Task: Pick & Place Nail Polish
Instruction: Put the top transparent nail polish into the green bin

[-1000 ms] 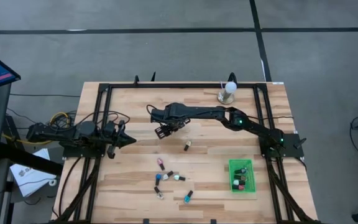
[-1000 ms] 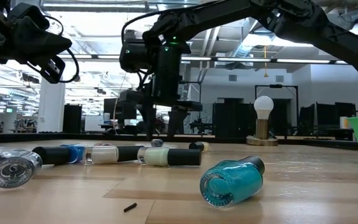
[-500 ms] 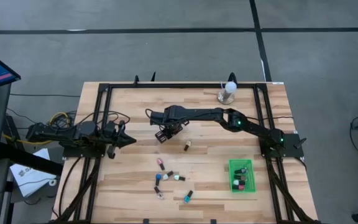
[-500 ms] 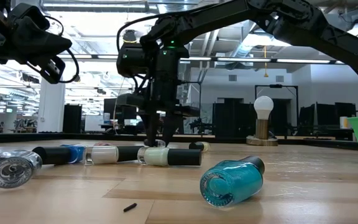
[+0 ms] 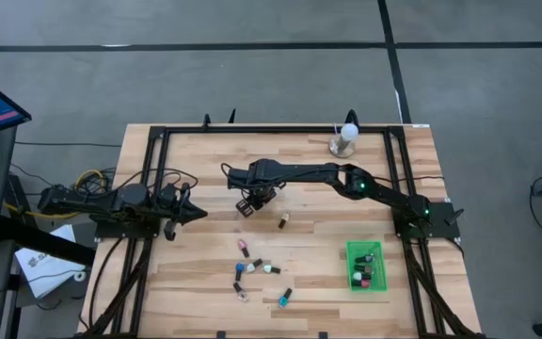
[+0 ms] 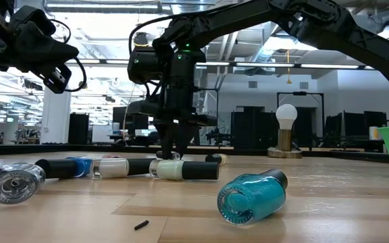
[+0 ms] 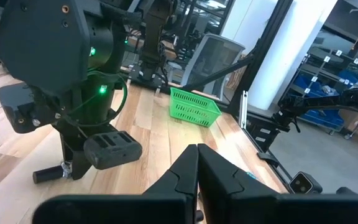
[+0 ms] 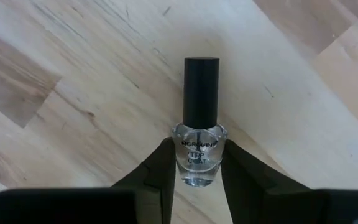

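Right wrist view, right hand (image 8: 194, 163) clasping clear bottle (image 8: 199, 146)

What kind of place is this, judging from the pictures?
Probably a robotics lab or workshop in a large industrial hall. A wooden table in a black frame stands on a grey concrete floor with dark lines, and behind it are ceiling lights and blue storage shelves.
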Controlling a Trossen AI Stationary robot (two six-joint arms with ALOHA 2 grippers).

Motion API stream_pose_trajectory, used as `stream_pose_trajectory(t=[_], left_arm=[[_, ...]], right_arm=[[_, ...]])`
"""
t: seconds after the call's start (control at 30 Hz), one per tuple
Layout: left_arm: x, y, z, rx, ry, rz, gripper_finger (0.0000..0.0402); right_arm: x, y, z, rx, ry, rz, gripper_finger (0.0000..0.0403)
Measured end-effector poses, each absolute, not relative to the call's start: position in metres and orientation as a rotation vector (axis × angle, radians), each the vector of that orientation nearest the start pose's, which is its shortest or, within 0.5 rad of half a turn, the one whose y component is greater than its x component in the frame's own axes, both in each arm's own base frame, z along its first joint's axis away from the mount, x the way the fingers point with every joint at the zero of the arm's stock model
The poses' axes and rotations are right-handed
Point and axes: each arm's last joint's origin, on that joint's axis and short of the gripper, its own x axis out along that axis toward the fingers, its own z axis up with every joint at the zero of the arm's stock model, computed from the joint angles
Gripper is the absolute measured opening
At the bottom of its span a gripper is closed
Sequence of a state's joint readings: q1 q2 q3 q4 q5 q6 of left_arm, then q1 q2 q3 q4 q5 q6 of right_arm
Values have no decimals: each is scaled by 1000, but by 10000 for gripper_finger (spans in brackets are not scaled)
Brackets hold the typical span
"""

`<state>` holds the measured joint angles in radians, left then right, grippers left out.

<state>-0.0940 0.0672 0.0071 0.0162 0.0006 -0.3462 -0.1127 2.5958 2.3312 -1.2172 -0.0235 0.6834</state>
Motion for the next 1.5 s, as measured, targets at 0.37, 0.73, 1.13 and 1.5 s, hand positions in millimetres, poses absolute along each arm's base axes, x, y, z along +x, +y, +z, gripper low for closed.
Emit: stream_pose_trajectory(t=[0.37, 0.73, 1.13, 1.5], left_arm=[[101, -10, 163, -344, 55, -91, 1], [101, -10, 164, -344, 43, -92, 1], [102, -10, 164, -344, 38, -89, 1], [97, 4, 177, -342, -129, 18, 1]], right_arm=[[499, -54, 159, 619, 1413, -526, 94], [491, -47, 193, 576, 1389, -479, 94], [468, -16, 245, 493, 1397, -443, 94], [450, 46, 260, 383, 1480, -417, 94]])
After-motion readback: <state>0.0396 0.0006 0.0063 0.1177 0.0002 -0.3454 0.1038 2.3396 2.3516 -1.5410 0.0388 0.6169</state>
